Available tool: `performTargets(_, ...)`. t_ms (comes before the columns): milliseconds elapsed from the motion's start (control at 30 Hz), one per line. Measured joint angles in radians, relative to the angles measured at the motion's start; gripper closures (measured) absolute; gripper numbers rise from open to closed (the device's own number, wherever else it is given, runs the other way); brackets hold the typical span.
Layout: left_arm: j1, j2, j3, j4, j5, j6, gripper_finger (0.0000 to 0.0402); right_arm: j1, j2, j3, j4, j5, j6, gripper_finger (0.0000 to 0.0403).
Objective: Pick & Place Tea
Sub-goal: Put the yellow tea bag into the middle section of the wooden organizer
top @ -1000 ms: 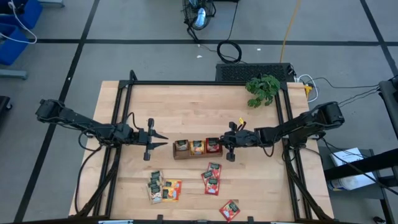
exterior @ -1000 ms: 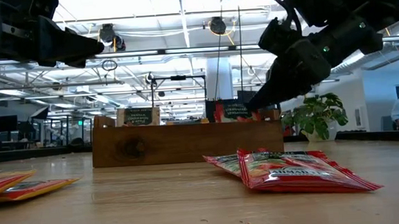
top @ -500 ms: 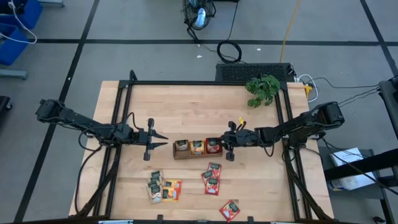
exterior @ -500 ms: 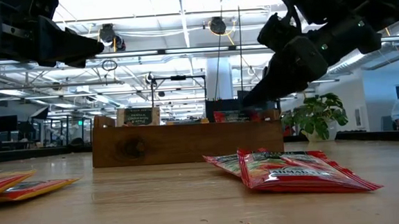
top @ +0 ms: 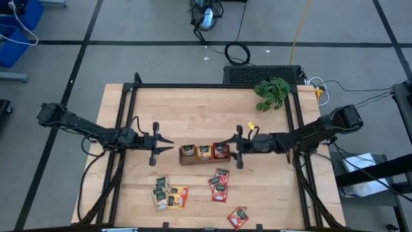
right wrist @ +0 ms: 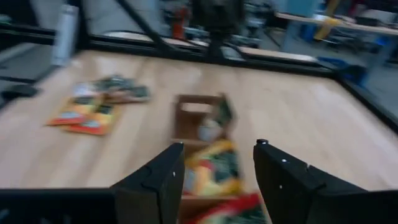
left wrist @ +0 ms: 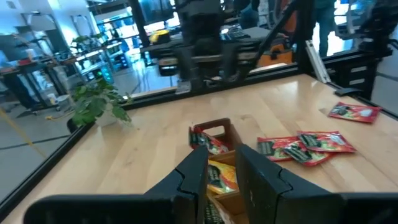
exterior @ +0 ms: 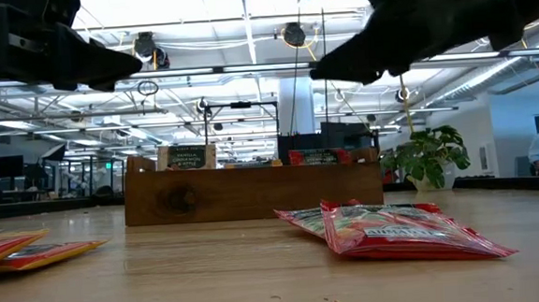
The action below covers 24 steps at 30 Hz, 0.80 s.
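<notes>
Your right gripper [top: 231,140] has drawn back from the tray's [top: 181,158] red end since the earlier frame and lifted; its fingers [right wrist: 283,171], pinched together then, now stand spread with nothing between them. From the low camera you see that arm raised well above the tray, where before it reached down to it.

Taking the tray as your landmark on the table [top: 193,109]: it sits mid-table with sachets standing in all three compartments, a red one [top: 221,151] in the end nearest your right gripper. Your left gripper [top: 162,142] hangs off the tray's opposite end, apart from it, fingers [left wrist: 194,174] a narrow gap apart and holding nothing.

A plant [top: 271,92] stands beyond the tray toward the far right corner.

The loose tea lies on the near side of the tray: green and orange sachets [top: 168,193] toward your left arm, three red ones [top: 219,183] below the tray's red end, and one red sachet [top: 238,217] at the near edge.
</notes>
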<state>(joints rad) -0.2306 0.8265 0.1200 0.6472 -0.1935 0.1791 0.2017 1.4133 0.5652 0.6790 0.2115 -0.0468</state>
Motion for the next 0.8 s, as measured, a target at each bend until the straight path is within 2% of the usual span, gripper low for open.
performTargets(167, 0.0, 0.0, 0.0, 0.0, -0.036, 0.0, 0.0314, 0.092, 0.038, 0.0, 0.028, -0.005, -0.011, 0.0235)
performTargets(333, 0.0, 0.0, 0.0, 0.0, -0.035, 0.006, 0.0314, 0.148, 0.094, 0.0, 0.098, -0.006, -0.104, 0.0244)
performTargets(467, 0.0, 0.0, 0.0, -0.001, -0.016, -0.029, 0.0314, 0.169, 0.12, 0.0, 0.159, -0.023, -0.114, 0.0247)
performTargets(633, 0.0, 0.0, 0.0, -0.001, 0.009, -0.079, 0.0314, 0.174, 0.12, 0.0, 0.209, -0.137, -0.1, 0.0249)
performTargets(800, -0.002, 0.0, 0.0, -0.001, 0.011, -0.129, 0.0314, 0.173, 0.12, 0.0, 0.227, -0.136, -0.061, 0.0261)
